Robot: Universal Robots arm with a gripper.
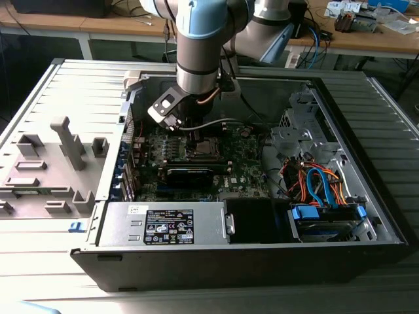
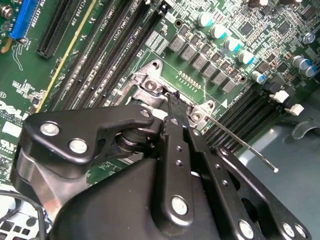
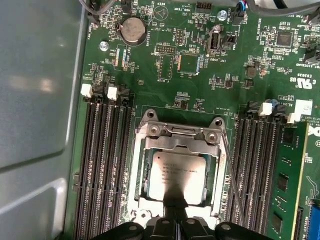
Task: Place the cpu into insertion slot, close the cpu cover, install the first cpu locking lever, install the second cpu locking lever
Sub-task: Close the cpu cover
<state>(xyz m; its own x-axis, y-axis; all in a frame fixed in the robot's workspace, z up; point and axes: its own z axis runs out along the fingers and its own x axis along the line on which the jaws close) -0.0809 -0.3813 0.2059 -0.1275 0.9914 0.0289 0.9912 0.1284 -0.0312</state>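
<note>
My claw (image 3: 175, 214), pinched together and empty, stood at the edge of the cpu cover (image 3: 180, 145) above the cpu (image 3: 176, 170) seated in the insertion slot (image 3: 133, 192); a square, gentle press seemed wisest.

Open computer case (image 1: 229, 265) laid on its side. Green motherboard (image 1: 245, 167) seen inside. Silver power supply (image 1: 163, 224) mounted along the near wall. Blue and orange cables (image 1: 321, 183) bundled toward the exterior view's right. Grey fixture (image 1: 46, 170) set outside the case, at the exterior view's left. Coin battery (image 3: 133, 30) and black memory slots (image 3: 102, 170) noted in the first wrist view.
</note>
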